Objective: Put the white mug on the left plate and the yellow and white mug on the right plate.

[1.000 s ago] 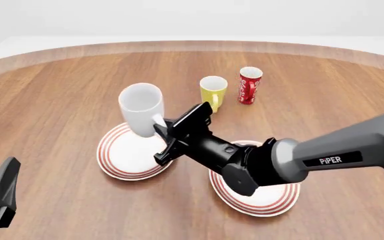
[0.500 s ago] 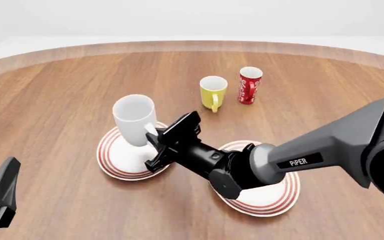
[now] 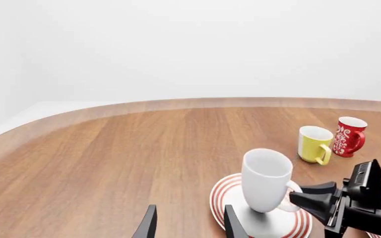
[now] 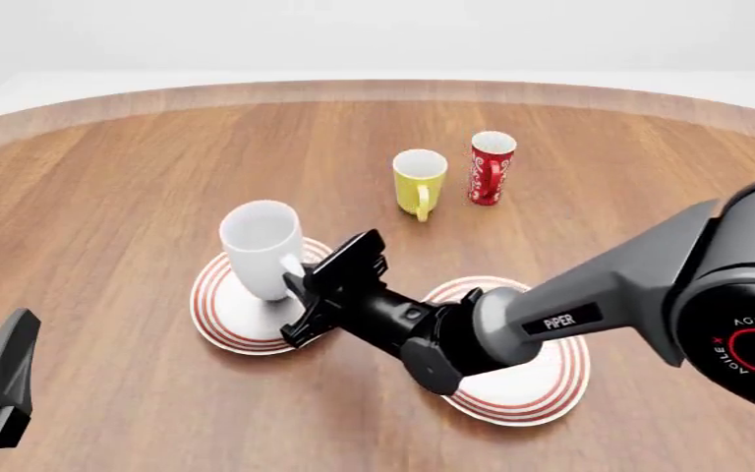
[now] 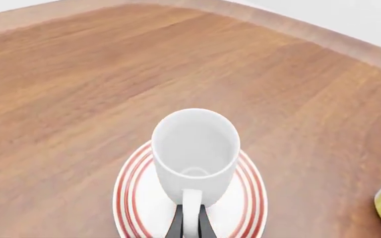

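While the right gripper (image 4: 302, 303) pinched the loop handle of the white mug (image 4: 261, 246), its fingers (image 5: 177, 224) pressed against either side of it, the mug stood upright on the left plate (image 4: 220, 317). The right plate (image 4: 535, 380) lay just beside, partly under the right arm. Farther back on the table (image 4: 115, 187) stood the yellow and white mug (image 4: 419, 180), a red cup (image 4: 490, 167) (white lettering on it) close by. The left gripper (image 3: 187, 225) sat well apart with its fingers spread.
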Controlling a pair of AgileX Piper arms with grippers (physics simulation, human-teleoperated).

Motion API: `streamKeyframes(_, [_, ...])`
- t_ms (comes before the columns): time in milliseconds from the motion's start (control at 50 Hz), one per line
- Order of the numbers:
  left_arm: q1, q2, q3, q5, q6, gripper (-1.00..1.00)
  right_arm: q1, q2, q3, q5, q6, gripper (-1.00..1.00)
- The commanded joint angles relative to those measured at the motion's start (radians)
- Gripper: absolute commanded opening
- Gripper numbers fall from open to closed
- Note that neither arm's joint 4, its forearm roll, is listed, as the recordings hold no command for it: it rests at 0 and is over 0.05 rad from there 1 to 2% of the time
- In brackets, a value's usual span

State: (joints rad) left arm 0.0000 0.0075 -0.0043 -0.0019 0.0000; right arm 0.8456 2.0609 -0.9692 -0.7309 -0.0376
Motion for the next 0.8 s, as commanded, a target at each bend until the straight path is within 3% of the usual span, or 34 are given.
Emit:
streamKeyframes(20, [0.0, 0.0, 0.0, 0.0, 0.0, 1.0, 0.001, 0.01, -0.013, 0.005, 0.005, -1.0])
streamKeyframes(360, [0.0, 0.0, 0.0, 0.0, 0.0, 1.0, -0.004, 0.021, -0.029, 0.026, 0.001, -1.0])
streamKeyframes(380, [0.0, 0.0, 0.0, 0.0, 0.0, 1.0, -0.002, 0.023, -0.031, 0.029, 0.002, 1.0])
streamKeyframes(800, [0.0, 0.0, 0.0, 0.0, 0.0, 1.0, -0.003, 0.009, -0.015, 0.036, 0.012, 1.0])
